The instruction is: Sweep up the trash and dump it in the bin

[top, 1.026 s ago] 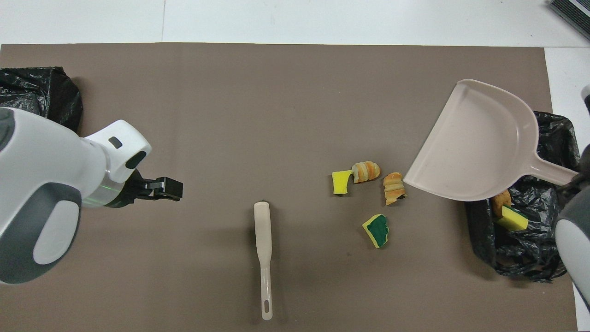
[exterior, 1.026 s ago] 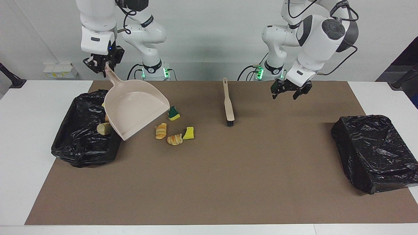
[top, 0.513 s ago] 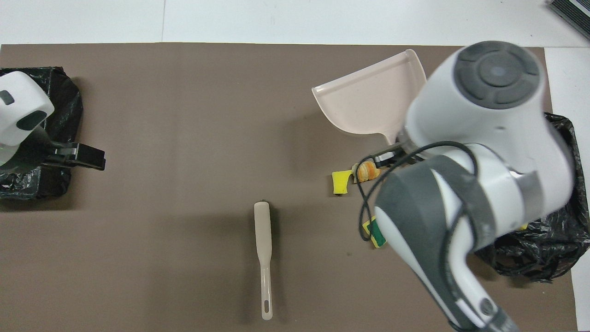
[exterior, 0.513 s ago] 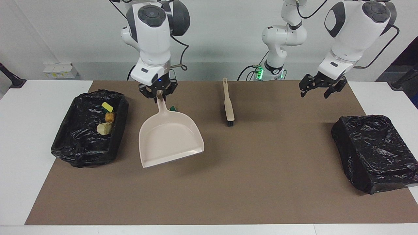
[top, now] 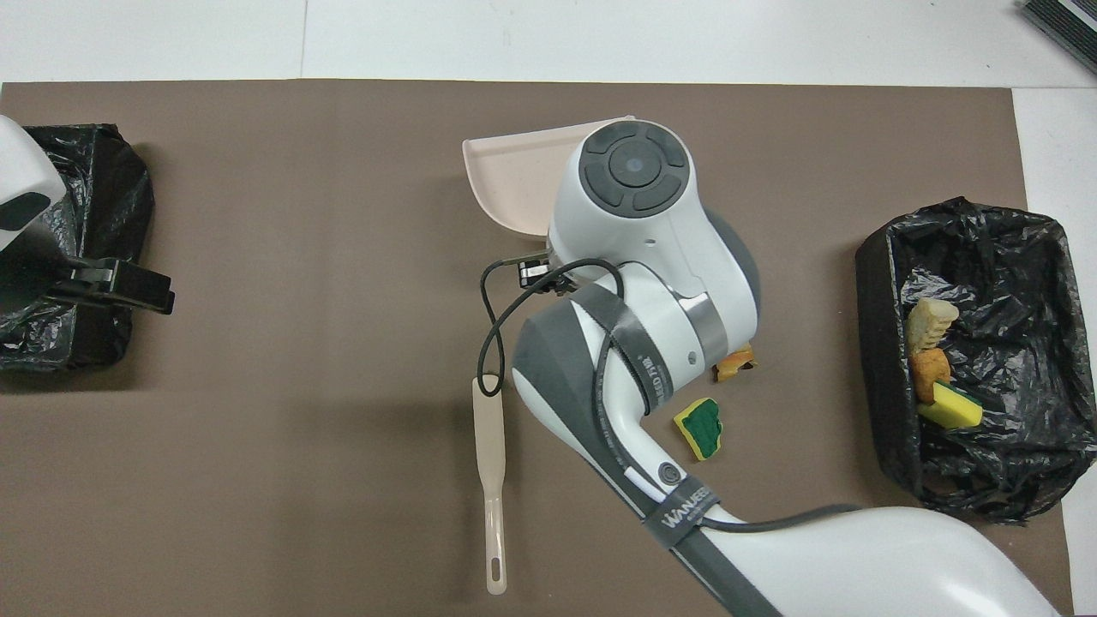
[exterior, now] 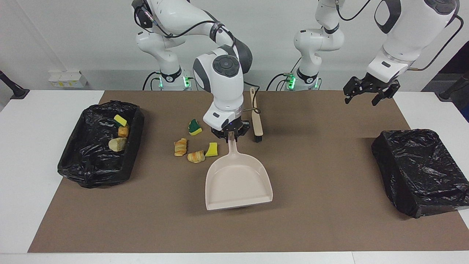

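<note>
Four trash pieces [exterior: 196,146] lie beside the right gripper [exterior: 231,135] clenched on the dustpan [exterior: 238,181] handle; lowering carelessly may scatter them. Left gripper [exterior: 370,94] waits, fingers released.

Seven bits of trash, two bins, one dustpan, one brush, two arms.

Four bits lie loose on the brown mat [exterior: 234,227]: a green-and-yellow sponge [exterior: 194,127], a yellow sponge piece [exterior: 211,149], and two croissant-like lumps [exterior: 180,147] [exterior: 196,156]. Three more sit in the bin at the right arm's end [exterior: 135,121]: one yellow-and-green sponge [top: 950,406], one orange-brown lump [top: 929,371] and one pale bread piece [top: 932,321]. That makes three sponge pieces and four bread-like lumps. The second bin [exterior: 421,172], at the left arm's end, shows only black liner. There is one beige dustpan [exterior: 238,181], one beige brush [exterior: 255,115], one mat on one white bench [exterior: 36,154], and two grippers, the right gripper [exterior: 231,132] and the left gripper [exterior: 370,90].
</note>
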You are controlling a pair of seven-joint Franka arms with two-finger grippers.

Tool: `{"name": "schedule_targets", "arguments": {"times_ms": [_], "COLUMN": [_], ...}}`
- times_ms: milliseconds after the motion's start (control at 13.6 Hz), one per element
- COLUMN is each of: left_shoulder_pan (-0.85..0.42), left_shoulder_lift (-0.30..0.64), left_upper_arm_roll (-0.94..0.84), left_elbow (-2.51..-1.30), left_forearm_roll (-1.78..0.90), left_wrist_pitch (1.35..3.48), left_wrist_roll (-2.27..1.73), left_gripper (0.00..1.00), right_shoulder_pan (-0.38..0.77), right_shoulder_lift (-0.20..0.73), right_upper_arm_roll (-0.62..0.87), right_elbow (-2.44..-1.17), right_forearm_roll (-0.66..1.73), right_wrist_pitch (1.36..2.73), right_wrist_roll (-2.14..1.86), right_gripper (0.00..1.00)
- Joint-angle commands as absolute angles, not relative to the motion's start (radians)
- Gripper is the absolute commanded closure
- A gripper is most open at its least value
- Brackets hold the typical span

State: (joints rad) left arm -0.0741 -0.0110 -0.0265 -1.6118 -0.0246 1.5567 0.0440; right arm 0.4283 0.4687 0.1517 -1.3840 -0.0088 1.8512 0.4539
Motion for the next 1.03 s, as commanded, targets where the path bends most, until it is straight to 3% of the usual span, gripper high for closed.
{"name": "schedule_targets", "arguments": {"times_ms": [0,440,953], "left_shoulder_pan": [-0.071,-0.054,-0.054], "left_shoulder_lift": [-0.003,-0.035,-0.047], "left_upper_arm_roll": [-0.029,-0.018,-0.011], "left_elbow": [-1.589,-1.591,-1.578], "left_forearm_roll": [-0.008,-0.009,-0.009], "left_wrist_pitch": [1.528,1.517,1.532], "left_wrist_roll": [0.060,0.052,0.054], "left_gripper": [0.00,0.00,0.00], "right_shoulder_pan": [0.492,0.492,0.491], "right_shoulder_lift": [0.540,0.641,0.641], "right_upper_arm_roll": [0.152,0.149,0.150], "right_elbow": [-1.358,-1.341,-1.342], "right_forearm_roll": [0.006,0.002,0.011], "right_wrist_pitch": [1.899,2.025,2.016], "right_wrist_roll": [0.547,0.563,0.563], "right_gripper": [1.00,1.00,0.96]}}
